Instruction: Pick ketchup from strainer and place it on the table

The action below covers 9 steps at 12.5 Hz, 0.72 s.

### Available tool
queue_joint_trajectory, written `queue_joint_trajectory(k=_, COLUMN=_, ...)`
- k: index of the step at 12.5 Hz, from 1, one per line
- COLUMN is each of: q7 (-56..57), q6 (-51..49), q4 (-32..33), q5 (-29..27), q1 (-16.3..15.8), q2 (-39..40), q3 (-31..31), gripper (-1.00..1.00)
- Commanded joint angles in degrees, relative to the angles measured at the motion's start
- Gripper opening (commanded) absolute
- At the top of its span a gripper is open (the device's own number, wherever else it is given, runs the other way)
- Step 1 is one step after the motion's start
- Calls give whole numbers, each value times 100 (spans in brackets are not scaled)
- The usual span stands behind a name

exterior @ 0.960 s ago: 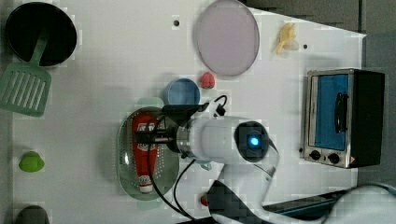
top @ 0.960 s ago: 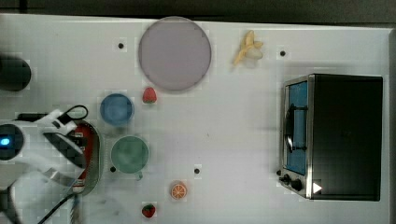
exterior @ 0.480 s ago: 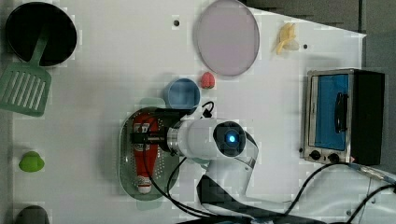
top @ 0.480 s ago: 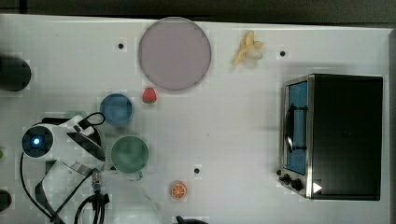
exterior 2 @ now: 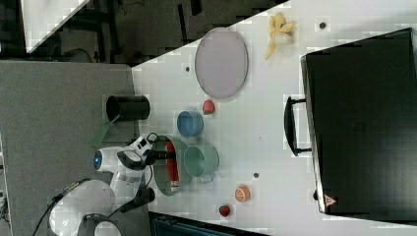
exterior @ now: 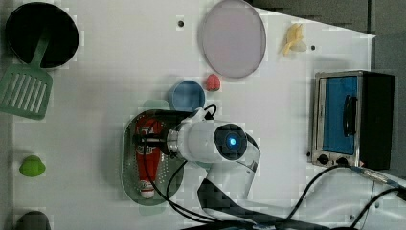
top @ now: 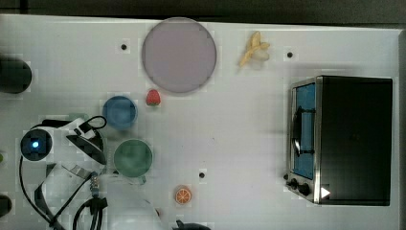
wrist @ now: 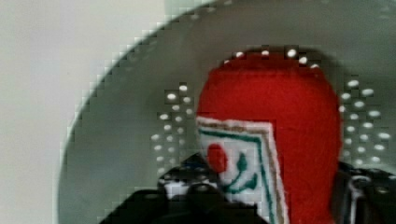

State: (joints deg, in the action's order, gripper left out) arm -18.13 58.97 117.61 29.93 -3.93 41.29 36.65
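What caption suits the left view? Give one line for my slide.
Gripper straddles the ketchup lying in the strainer on the table.

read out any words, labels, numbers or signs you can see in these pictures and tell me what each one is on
No words or numbers can be read.
Ketchup label: a picture of a red fruit with green leaves inside a green and brown border, no legible lettering.
Black oven: a red triangular warning sign near its corner, symbol too small to read.
Same oven, top view: a white triangle mark, no text.
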Motion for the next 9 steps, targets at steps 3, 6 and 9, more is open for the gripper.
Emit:
queue_joint_trajectory(k=3, q7=-306, q6=-437, q4=275, q5=-912, q1=443, q2=-1360, q3=785, gripper=18)
queue_joint_trajectory(k=6, q7=-97, q6=-1021, q4=163, q5=-1638, q1=859, q2=-2182, q3=1106, gripper=18)
queue_joint_trajectory(k=9, q7=715, q6=-1657, q4=-163, q5=-2091, q1=1174, q2=-2680, q3=1133, gripper=18)
